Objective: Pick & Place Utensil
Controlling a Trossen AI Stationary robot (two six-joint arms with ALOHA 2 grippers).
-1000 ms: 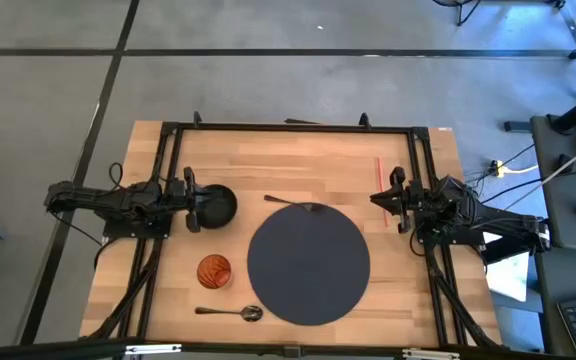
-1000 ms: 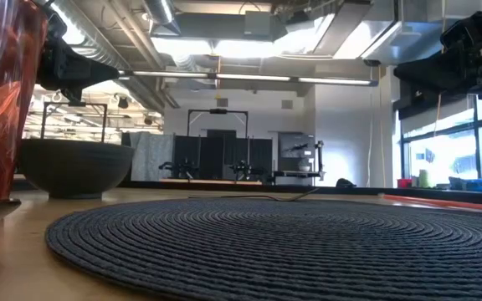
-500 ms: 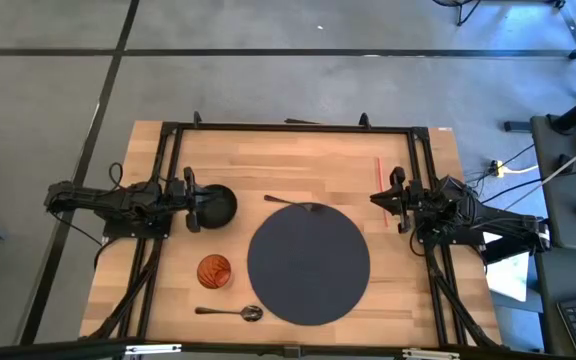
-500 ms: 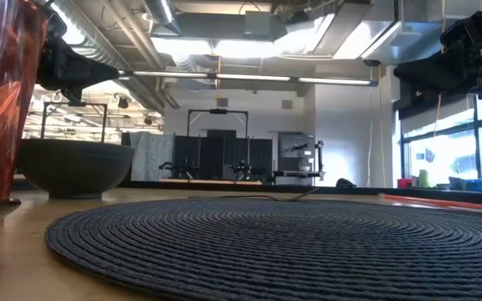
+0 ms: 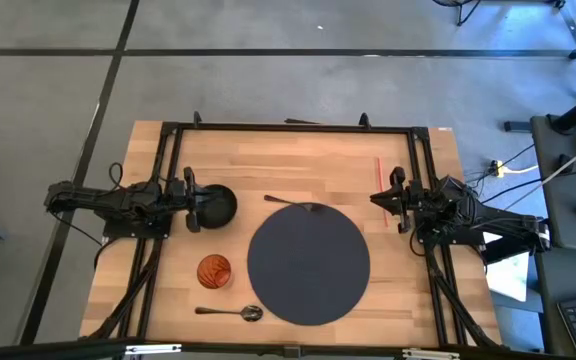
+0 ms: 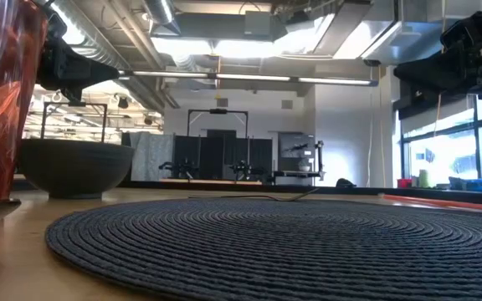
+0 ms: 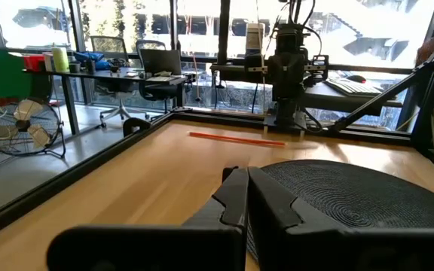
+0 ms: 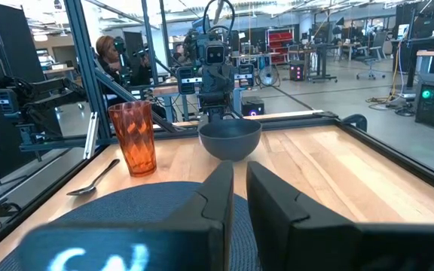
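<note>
Two utensils lie on the wooden table. A thin dark fork (image 5: 288, 202) rests at the far edge of the round dark mat (image 5: 308, 263), with one end on it. A metal spoon (image 5: 230, 312) (image 8: 93, 181) lies flat near the front edge, left of the mat. My left gripper (image 5: 196, 203) (image 7: 246, 177) hovers shut at the table's left side, above the black bowl (image 5: 220, 204). My right gripper (image 5: 383, 200) (image 8: 239, 172) hovers at the right side, pointing level over the bare wood beside the mat, its fingers a narrow gap apart with nothing between them.
An orange tumbler (image 5: 214, 271) (image 8: 132, 138) stands upright between bowl and spoon. A thin red strip (image 5: 379, 180) (image 7: 236, 138) lies on the wood near the right gripper. A black frame (image 5: 288, 127) rims the table. A person (image 8: 111, 53) sits in the room beyond.
</note>
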